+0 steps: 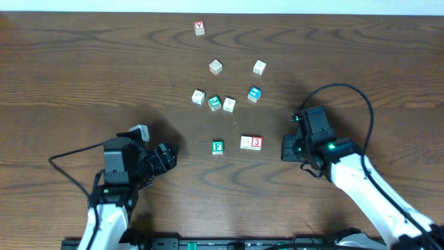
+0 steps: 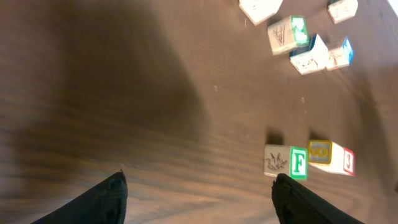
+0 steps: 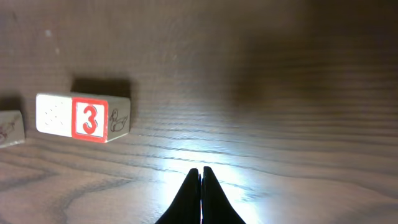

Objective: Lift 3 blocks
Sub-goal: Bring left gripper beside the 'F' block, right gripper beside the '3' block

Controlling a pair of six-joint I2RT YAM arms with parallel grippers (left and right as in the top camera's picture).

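Three blocks lie in a row at the table's middle. The green-faced "F" block (image 1: 217, 146) stands alone. To its right, the pale block (image 1: 245, 142) touches the red "3" block (image 1: 257, 142). My left gripper (image 1: 168, 157) is open and empty, left of the F block and apart from it. In the left wrist view its right fingertip (image 2: 281, 186) is just below the F block (image 2: 298, 162). My right gripper (image 1: 286, 148) is shut on nothing, right of the "3" block. The right wrist view shows the shut tips (image 3: 201, 172) low over the wood, with the "3" block (image 3: 90, 118) up to the left.
Several other cubes sit farther back: a green-faced one (image 1: 214, 103) among pale ones, a blue-faced one (image 1: 254, 94), two pale ones (image 1: 216, 67) and a red-faced one (image 1: 200, 28) near the far edge. Cables trail from both arms.
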